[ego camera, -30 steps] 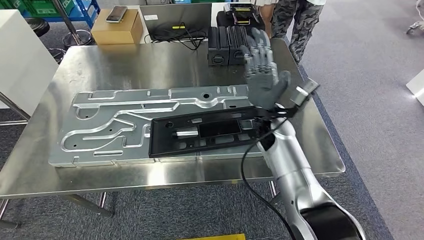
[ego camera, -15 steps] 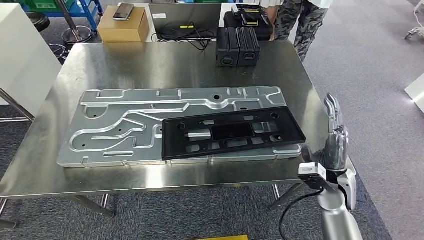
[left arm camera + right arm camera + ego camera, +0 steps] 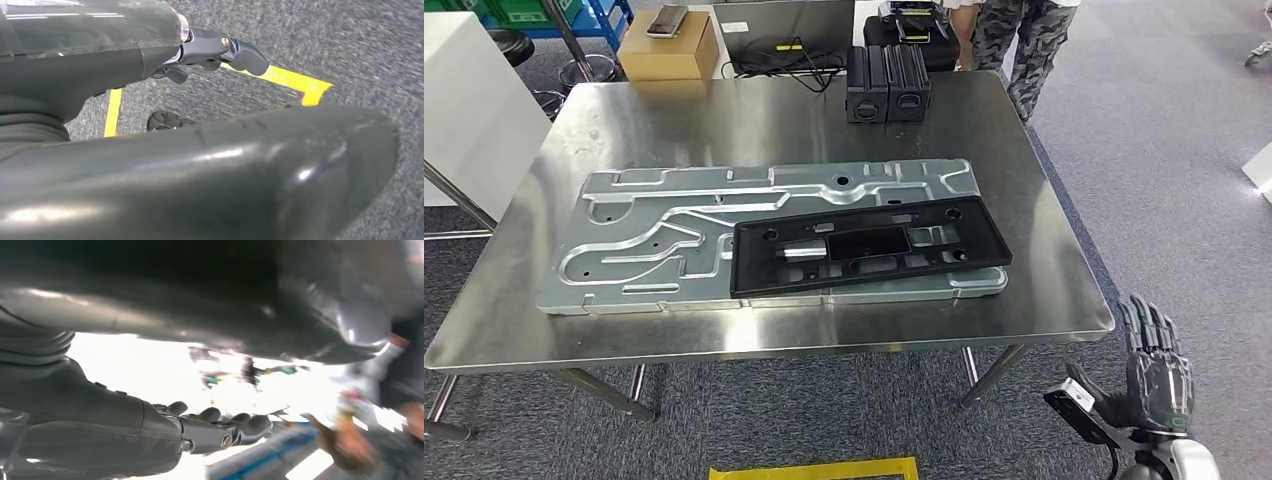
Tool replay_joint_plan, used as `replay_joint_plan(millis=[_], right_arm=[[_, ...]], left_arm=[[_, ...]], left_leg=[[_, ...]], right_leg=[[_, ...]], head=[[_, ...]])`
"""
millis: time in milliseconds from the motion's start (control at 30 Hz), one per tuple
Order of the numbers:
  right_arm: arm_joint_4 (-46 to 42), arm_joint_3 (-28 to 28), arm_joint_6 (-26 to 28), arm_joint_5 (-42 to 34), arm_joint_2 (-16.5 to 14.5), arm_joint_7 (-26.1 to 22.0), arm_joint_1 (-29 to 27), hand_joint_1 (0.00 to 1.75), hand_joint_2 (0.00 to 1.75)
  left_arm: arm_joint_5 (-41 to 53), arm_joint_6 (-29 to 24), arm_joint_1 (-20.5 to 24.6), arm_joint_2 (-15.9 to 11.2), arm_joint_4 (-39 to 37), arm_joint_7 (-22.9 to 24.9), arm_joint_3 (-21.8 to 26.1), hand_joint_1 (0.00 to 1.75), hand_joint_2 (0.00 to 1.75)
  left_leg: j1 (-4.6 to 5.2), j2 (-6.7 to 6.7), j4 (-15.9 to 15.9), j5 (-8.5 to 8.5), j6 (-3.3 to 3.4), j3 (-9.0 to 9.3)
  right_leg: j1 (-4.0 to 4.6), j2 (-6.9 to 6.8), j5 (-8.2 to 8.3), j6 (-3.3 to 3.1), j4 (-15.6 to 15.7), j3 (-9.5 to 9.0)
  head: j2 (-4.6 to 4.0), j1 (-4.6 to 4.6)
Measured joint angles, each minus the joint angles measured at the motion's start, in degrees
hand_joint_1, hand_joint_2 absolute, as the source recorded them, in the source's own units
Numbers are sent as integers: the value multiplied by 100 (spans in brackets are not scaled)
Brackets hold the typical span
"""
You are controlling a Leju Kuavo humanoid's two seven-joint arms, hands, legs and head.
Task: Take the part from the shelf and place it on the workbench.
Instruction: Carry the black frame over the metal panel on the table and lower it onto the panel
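Head view gives us the flat black perforated part (image 3: pixel 870 247) lying on the large grey plate; our right robot hand (image 3: pixel 1157 368) hangs empty, fingers apart.

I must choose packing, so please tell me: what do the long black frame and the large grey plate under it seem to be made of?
The long black frame looks like matte moulded plastic, though painted metal is possible: dull surface, no glare, many cut-outs. The large grey plate looks like bare stamped metal, perhaps aluminium: a satin sheen and pressed channels.
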State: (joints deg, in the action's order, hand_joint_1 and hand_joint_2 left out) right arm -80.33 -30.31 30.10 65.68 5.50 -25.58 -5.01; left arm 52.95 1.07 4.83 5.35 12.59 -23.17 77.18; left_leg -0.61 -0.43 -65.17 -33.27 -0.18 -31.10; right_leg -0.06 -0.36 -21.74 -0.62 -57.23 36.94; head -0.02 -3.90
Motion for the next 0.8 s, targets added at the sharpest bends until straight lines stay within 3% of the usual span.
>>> replay_joint_plan(millis=[67, 100, 200, 233, 267, 333, 367, 400, 433, 500, 567, 633, 700, 733, 800], right_arm=[[459, -386, 91, 236, -5, -22, 19, 0, 0], [748, -595, 161, 347, -2, -74, 53, 0, 0], [1681, -1240, 396, 616, 32, -268, 168, 0, 0], [1950, -1427, 445, 716, 52, -269, 183, 0, 0], [2209, -1595, 479, 836, 81, -221, 201, 0, 0], [2805, -1923, 518, 1114, 156, -23, 268, 0, 0], [3178, -2104, 503, 1273, 204, 150, 304, 0, 0], [3571, -2282, 426, 1437, 250, 404, 332, 0, 0], [3961, -2453, 280, 1580, 292, 725, 354, 0, 0], [4639, -2762, -164, 1762, 338, 1432, 387, 0, 0], [5152, -2996, -775, 1840, 336, 2099, 453, 0, 0], [5554, -3168, -1647, 1871, 289, 2809, 524, 0, 0], [5865, -3328, -2552, 1854, 175, 3429, 568, 0, 0], [5998, -3405, -2879, 1845, 94, 3628, 595, 0, 0], [6216, -3520, -3242, 1840, -91, 3791, 654, 0, 0]], left_arm=[[-24, -5, 9, 4, 1, 1, 2, 0, 0], [-37, -10, 8, 9, 2, 3, 5, 0, 0], [-69, -30, -14, 33, 1, 10, 27, 0, 0], [-76, -37, -16, 42, 1, 10, 34, 0, 0], [-83, -44, -18, 50, 2, 9, 38, 0, 0], [-96, -58, -25, 57, 2, 7, 46, 0, 0], [-93, -62, -32, 60, 2, 7, 54, 0, 0], [-86, -63, -42, 66, 2, 7, 63, 0, 0], [-66, -60, -53, 75, 2, 9, 72, 0, 0], [-18, -49, -74, 96, 2, 20, 82, 0, 0], [49, -26, -80, 109, 2, 37, 84, 0, 0], [130, 13, -62, 115, 2, 66, 83, 0, 0], [212, 48, -47, 116, 2, 109, 77, 0, 0], [246, 60, -46, 114, 2, 131, 73, 0, 0], [291, 81, -53, 110, 2, 158, 55, 0, 0]], left_leg=[[35, -3, 721, 168, 56, 457], [56, -5, 869, 209, 82, 537], [88, 5, 896, 360, 180, 464], [83, 16, 908, 431, 217, 414], [72, 30, 923, 508, 249, 345], [71, 49, 922, 645, 285, 172], [75, 54, 916, 709, 289, 83], [75, 55, 904, 771, 284, -10], [72, 55, 882, 827, 276, -105], [56, 47, 810, 914, 238, -282], [54, 51, 738, 981, 171, -401], [58, 78, 716, 1059, 97, -434], [50, 91, 715, 1119, 25, -449], [42, 87, 654, 1039, -5, -489], [27, 79, 230, 564, -50, -643]], right_leg=[[13, -4, 97, 53, -9, 67], [12, -5, 141, 86, -10, 80], [-30, 4, 229, 198, 10, 95], [-45, 11, 118, 233, -53, 129], [-57, 19, -107, 263, -216, 189], [-74, 27, -762, 316, -868, 347], [-77, 27, -991, 333, -1239, 395], [-78, 27, -1081, 346, -1511, 382], [-78, 27, -1029, 353, -1611, 282], [-78, 26, -755, 361, -1208, -207], [-61, 36, -768, 320, -381, -833], [-23, 49, -903, 229, 96, -1116], [-12, 35, -837, 127, 145, -1073], [-14, 23, -778, 72, 147, -1022], [-18, 4, -639, -21, 160, -878]], head=[[0, -1], [0, 0], [0, 1], [0, 1], [0, 2], [0, 2], [0, 2], [0, 2], [0, 2], [0, 2], [0, 2], [0, 2], [0, 3], [0, 2], [0, 1]])
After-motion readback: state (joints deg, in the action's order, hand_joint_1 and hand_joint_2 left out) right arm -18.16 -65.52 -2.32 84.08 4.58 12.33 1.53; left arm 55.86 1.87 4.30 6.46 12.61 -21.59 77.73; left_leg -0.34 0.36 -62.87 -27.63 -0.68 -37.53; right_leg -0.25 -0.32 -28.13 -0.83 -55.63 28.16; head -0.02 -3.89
